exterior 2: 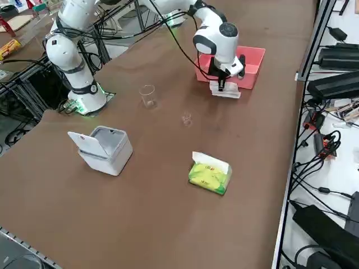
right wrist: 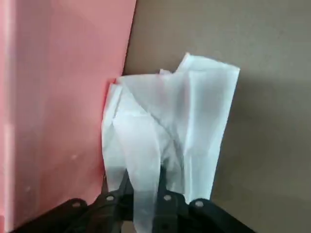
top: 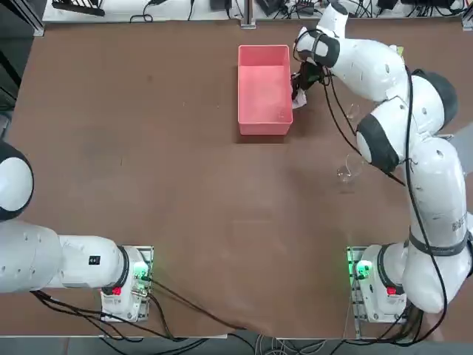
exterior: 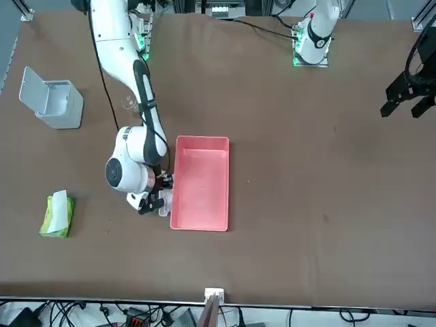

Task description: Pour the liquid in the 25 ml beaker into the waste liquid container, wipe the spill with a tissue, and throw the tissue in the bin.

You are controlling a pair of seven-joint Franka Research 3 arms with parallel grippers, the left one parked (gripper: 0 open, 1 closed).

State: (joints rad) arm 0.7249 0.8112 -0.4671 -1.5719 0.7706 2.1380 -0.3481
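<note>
Beside pink tray (right wrist: 58,97), crumpled tissue (right wrist: 170,126).

**Bystanders on the table**

A taller clear glass beaker (exterior 2: 147,95) stands upright on the brown table (exterior 2: 168,224). A yellow-green tissue pack (exterior 2: 210,174), a white sheet poking from its top, lies near the table's edge. Black cables and power bricks (exterior 2: 336,84) lie beyond that edge.
</note>
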